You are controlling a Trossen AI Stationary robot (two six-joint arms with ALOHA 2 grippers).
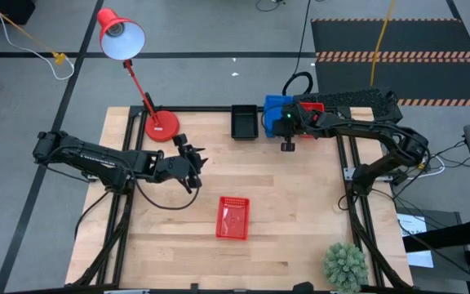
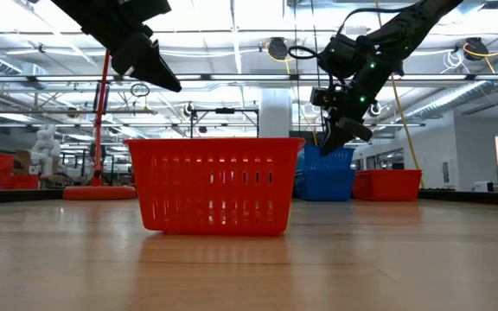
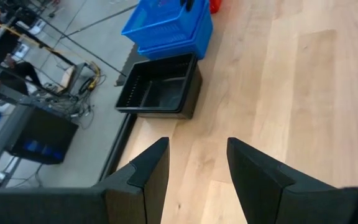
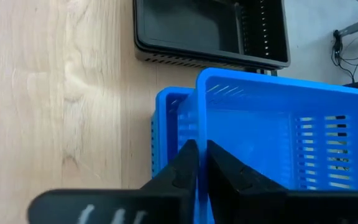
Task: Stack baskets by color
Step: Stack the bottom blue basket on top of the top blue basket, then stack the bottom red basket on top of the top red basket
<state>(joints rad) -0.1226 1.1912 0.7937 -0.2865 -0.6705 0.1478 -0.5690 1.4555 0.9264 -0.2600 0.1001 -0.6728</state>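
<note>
Two blue baskets stand stacked at the table's far edge, the upper one sitting askew in the lower one. My right gripper is over them, shut on the upper one. A black basket rests on its bottom just left of them. One red basket stands alone on the near middle of the table, and another red one is behind the right arm. My left gripper hovers open above bare wood at the left, with nothing between its fingers. My right gripper pinches one side wall of the upper blue basket at its rim, one finger inside the basket and the other outside. The fingers slant down from above. The basket stays nested in the lower blue one, shifted to one side.
A red desk lamp has its round base on the far left of the table and its shade beyond the edge. A green plant stands at the near right corner. Bare wood lies between the lone red basket and the far row.
</note>
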